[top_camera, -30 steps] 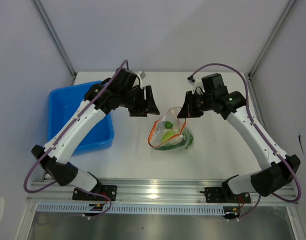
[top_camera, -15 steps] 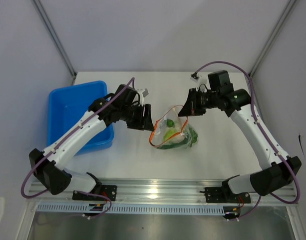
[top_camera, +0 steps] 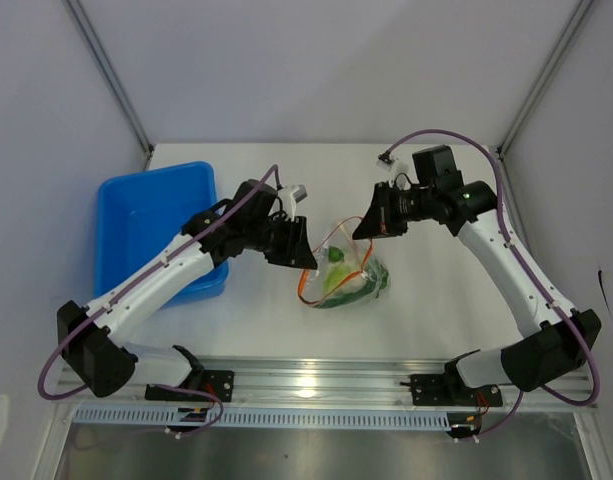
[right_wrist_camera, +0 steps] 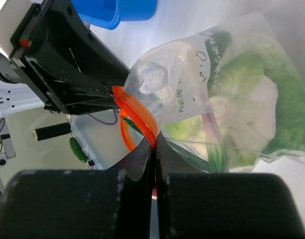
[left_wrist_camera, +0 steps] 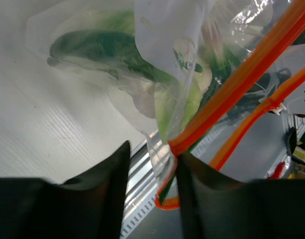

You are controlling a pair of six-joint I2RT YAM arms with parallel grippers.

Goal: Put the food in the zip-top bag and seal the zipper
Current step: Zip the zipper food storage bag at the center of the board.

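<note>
The clear zip-top bag (top_camera: 348, 268) sits at the table's middle, partly lifted, with the food (top_camera: 364, 285), pale and green leafy pieces, inside it. Its orange-red zipper (top_camera: 306, 272) loops open on the left. My right gripper (top_camera: 369, 226) is shut on the zipper's right end; in the right wrist view the gripper (right_wrist_camera: 154, 144) pinches the strip (right_wrist_camera: 137, 112) above the food (right_wrist_camera: 252, 99). My left gripper (top_camera: 298, 250) is open at the zipper's left end. In the left wrist view the gripper (left_wrist_camera: 152, 152) straddles the bag's corner, and the zipper (left_wrist_camera: 242, 74) touches its right finger.
A blue plastic bin (top_camera: 151, 230) stands at the left of the table, behind the left arm. The table's metal front rail (top_camera: 316, 378) runs along the near edge. Grey walls close in the back and both sides.
My left gripper has moved down and toward me, up to the bag's left mouth end. My right gripper has barely moved, still holding the zipper, and the bag has stayed with it.
</note>
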